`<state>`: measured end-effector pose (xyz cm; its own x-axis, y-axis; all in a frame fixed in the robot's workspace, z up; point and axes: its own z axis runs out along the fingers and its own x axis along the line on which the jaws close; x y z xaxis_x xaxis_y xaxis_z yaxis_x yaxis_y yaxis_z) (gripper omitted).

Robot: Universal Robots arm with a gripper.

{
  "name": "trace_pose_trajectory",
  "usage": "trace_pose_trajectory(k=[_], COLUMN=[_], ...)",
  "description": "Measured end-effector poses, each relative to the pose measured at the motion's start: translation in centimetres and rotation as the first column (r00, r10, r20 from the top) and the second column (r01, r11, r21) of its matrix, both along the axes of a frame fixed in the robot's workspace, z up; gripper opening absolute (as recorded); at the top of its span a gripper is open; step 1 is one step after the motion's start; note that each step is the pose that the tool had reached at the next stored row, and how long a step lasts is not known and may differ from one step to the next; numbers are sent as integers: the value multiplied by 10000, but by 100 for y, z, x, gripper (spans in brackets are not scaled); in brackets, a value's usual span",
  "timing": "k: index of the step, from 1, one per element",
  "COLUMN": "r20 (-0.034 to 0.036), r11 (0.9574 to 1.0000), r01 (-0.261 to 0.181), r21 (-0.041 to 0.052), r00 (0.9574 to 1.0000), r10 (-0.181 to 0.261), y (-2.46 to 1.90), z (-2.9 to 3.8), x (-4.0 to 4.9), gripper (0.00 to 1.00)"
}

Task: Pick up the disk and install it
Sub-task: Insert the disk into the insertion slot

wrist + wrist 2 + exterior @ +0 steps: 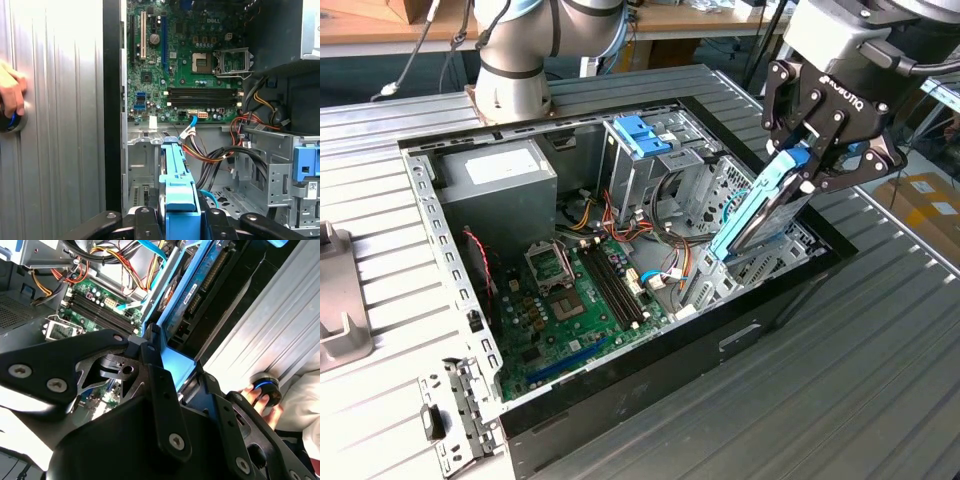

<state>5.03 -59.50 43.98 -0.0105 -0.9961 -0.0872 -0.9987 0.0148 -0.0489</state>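
Everything here is placed against the open computer case (620, 400), which lies on its side on the ribbed metal table (880, 400). Going from the exterior view's left: the grey power supply box (500, 185) sits in the case's far corner, the green circuit board (580, 300) covers its floor, and loose coloured cables (670, 275) lie between the board and the metal drive cage (720, 195).

My judgement of the risk: the disk could catch on those cables or on the cage's edge if it enters tilted, and jam or twist in my grip.

My gripper (810, 165) is closed narrowly on the disk (760, 215), pinching its upper end by the blue bracket. The disk hangs tilted, its lower end dipping into the case beside the cage.
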Motion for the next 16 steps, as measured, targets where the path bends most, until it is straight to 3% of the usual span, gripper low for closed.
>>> trace_pose_trajectory(k=[16], r20=[-1], r11=[10000], r01=[0], r21=[6], r00=[10000], r10=[0], y=[-1], z=[-127], x=[0], gripper=[37])
